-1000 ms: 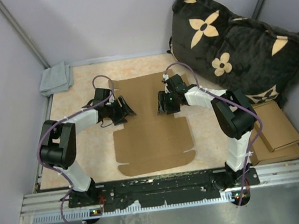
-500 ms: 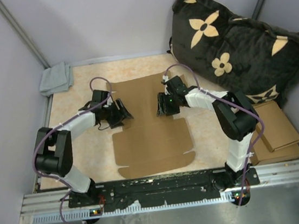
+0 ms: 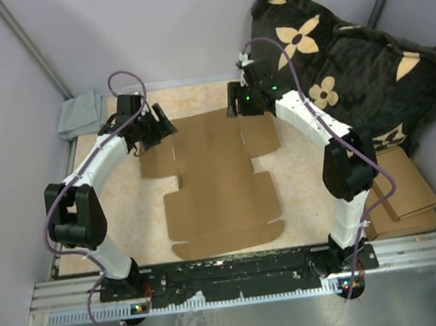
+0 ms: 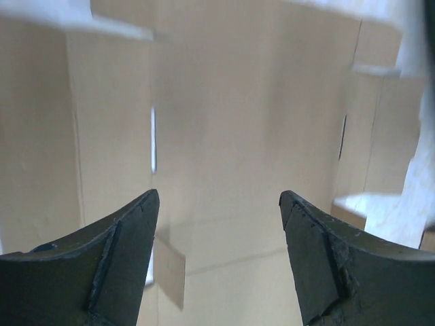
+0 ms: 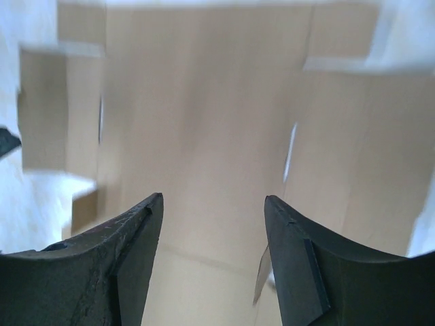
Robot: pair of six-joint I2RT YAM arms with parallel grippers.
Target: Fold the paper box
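From above, the flat brown die-cut cardboard paper box (image 3: pixel 216 183) lies unfolded on the beige table (image 3: pixel 121 215), with the left gripper (image 3: pixel 154 128) and the right gripper (image 3: pixel 235 107) at its far edge. The left wrist view shows that gripper's black jaws spread and empty over the cardboard. The right wrist view shows the same.

We locate paper box (image 3: pixel 218 179) flat on table (image 3: pixel 121 215), centred between arms, long axis running near to far. Near edge of box lies just behind rail (image 3: pixel 239 270) carrying arm bases. We find left gripper (image 3: pixel 153 130) over far-left corner of box, right gripper (image 3: pixel 236 105) over far-right corner; neither touches box. Cloth (image 3: pixel 81 114) sits at far-left table corner, left of left gripper. Cushion (image 3: pixel 348 59) lies beyond far-right table edge. Pile of cardboard sheets (image 3: pixel 401 192) rests right of table, before cushion, beside right arm.
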